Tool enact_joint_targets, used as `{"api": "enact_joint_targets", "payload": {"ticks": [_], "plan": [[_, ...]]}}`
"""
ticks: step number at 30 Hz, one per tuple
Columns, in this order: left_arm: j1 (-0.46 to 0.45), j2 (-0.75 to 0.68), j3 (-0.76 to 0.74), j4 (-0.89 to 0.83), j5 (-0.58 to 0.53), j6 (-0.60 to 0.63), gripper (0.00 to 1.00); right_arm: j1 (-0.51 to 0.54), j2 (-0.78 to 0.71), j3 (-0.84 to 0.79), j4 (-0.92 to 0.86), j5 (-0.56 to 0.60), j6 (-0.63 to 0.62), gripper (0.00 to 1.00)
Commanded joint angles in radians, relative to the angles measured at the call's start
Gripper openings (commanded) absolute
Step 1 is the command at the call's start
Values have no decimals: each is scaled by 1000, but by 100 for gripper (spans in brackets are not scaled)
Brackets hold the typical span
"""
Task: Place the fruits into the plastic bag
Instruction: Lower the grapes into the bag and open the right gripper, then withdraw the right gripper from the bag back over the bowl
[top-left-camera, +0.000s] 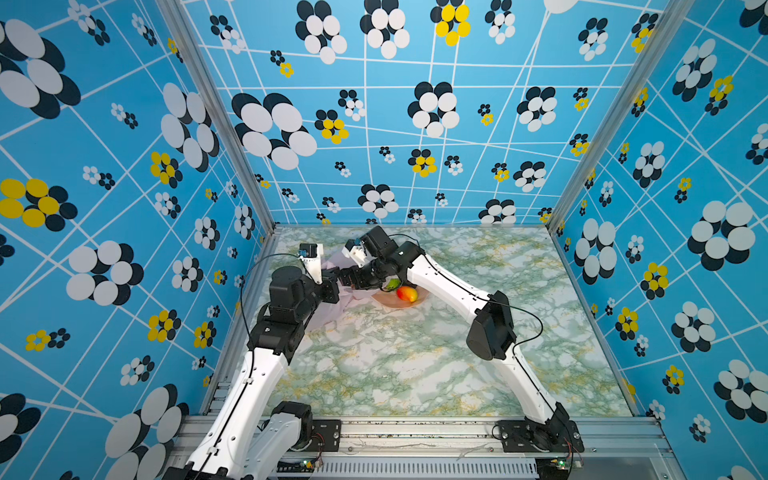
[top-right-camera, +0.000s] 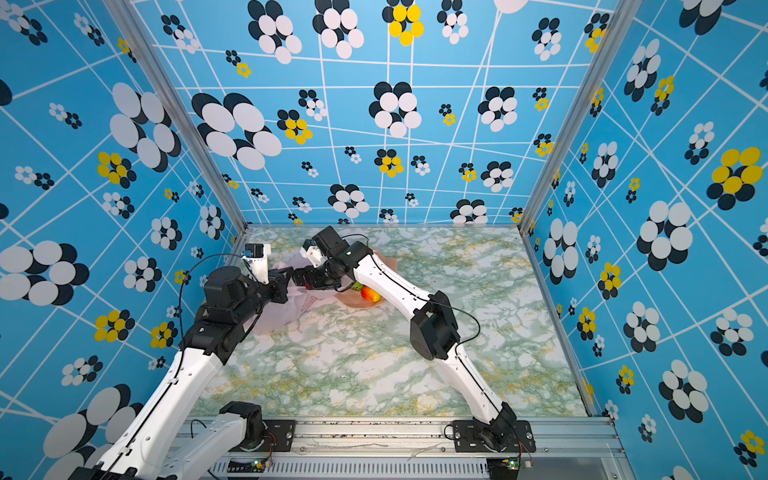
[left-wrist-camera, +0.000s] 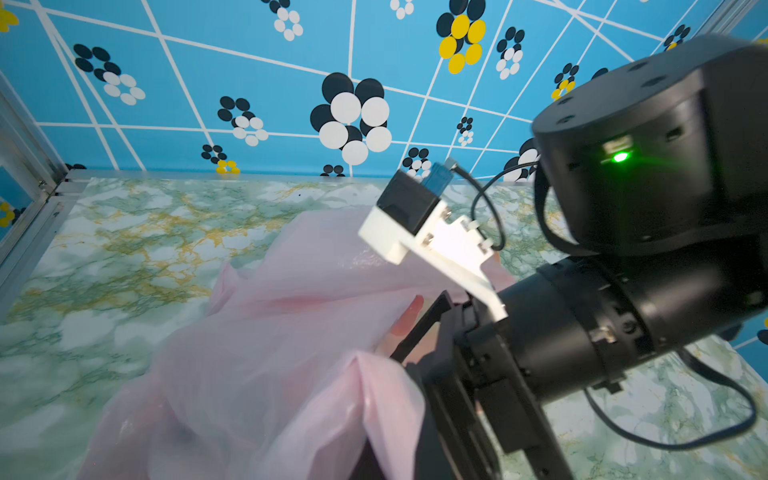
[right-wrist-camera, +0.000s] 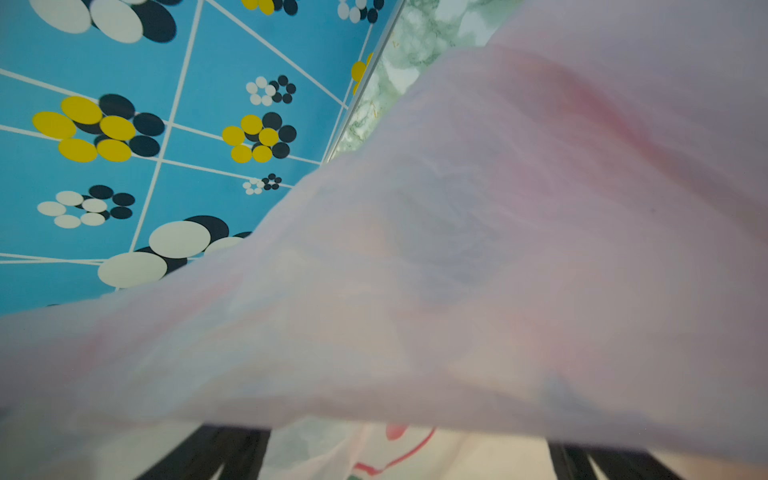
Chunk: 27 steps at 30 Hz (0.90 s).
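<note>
In both top views the plastic bag (top-left-camera: 328, 318) (top-right-camera: 278, 316) lies crumpled at the left rear of the marble table (top-left-camera: 415, 365), close to the left wall. The peach bowl (top-left-camera: 390, 304) (top-right-camera: 353, 304) sits just to its right, and it holds a mango-like fruit (top-left-camera: 407, 294) (top-right-camera: 371, 294) and a bumpy green fruit (top-left-camera: 392, 284) (top-right-camera: 357, 286). The left gripper (top-left-camera: 336, 289) and right gripper (top-left-camera: 351, 282) meet tip to tip over the bag. Open marble runs forward to the front rail and out to the right wall.

Over to the left wrist view: the bag's film is lifted into a peak towards the camera, and the left gripper is clamped tight on that film. One black finger (left-wrist-camera: 422, 326) of the right gripper pokes into the bag's mouth, and there's bare table beyond it to the back wall.

Right wrist view now: pink film fills most of the picture. Low down, the right gripper's fingers (right-wrist-camera: 208, 453) stand wide apart with nothing gripped and red-printed film between them. A dim bluish shape shows through the film, but I can't tell what it is.
</note>
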Motion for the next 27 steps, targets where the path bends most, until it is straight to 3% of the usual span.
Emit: {"api": "enact_joint_targets", "payload": {"ticks": [1, 6, 10, 14, 21, 24, 27], "plan": [[1, 20, 33, -66, -102, 7, 0, -18, -97, -62, 19, 38, -14, 100], [5, 6, 28, -73, -148, 10, 0, -34, -158, -160, 88, 51, 19, 100], [7, -27, 14, -55, -164, 12, 0, -46, -165, -151, 24, 154, 40, 99], [7, -80, -28, 31, -65, 12, 0, -44, -146, -145, 28, 261, 52, 100], [-10, -24, -11, 57, 125, 9, 0, -29, -10, -38, 210, 175, 265, 100], [-19, -6, -1, 31, 104, 22, 0, -28, -1, -15, 332, 109, 320, 100], [-19, -22, 4, 2, 6, 32, 0, -34, -49, -55, 416, 66, 327, 100]]}}
